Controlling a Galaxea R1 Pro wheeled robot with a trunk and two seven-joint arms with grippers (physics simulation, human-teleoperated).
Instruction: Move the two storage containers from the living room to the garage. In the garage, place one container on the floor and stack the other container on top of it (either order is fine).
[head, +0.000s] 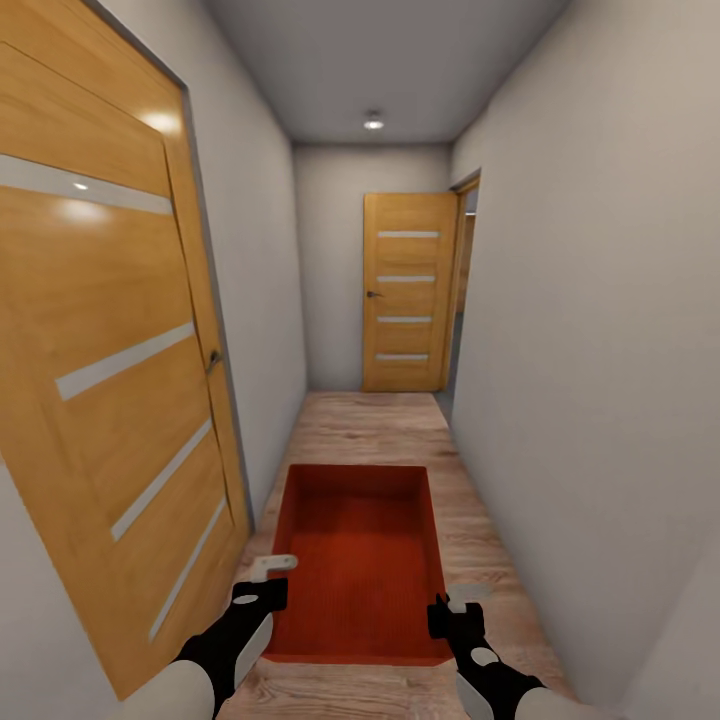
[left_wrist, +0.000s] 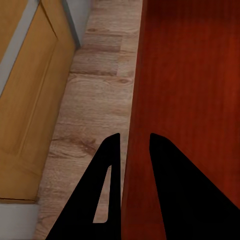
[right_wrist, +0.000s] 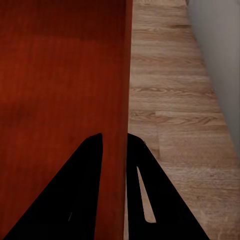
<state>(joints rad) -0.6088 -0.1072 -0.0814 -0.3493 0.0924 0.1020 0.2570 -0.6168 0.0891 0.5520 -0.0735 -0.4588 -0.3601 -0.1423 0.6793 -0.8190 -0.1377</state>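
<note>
I hold one orange-red storage container (head: 360, 560) level in front of me, above the wood-plank floor (head: 370, 425) of a narrow hallway. My left gripper (head: 268, 582) is shut on its left side wall. My right gripper (head: 452, 606) is shut on its right side wall. In the left wrist view the thin wall of the container (left_wrist: 195, 75) runs between the two black fingers of the left gripper (left_wrist: 135, 137). The right wrist view shows the same on the other side, the container (right_wrist: 60, 65) clamped in the right gripper (right_wrist: 116, 137). The tray's inside looks empty.
White walls close in on both sides, the right one (head: 600, 350) very near. A shut slatted light-wood door (head: 110, 380) fills the left wall beside me. At the hallway's far end a similar door (head: 408, 300) stands beside an opening on the right.
</note>
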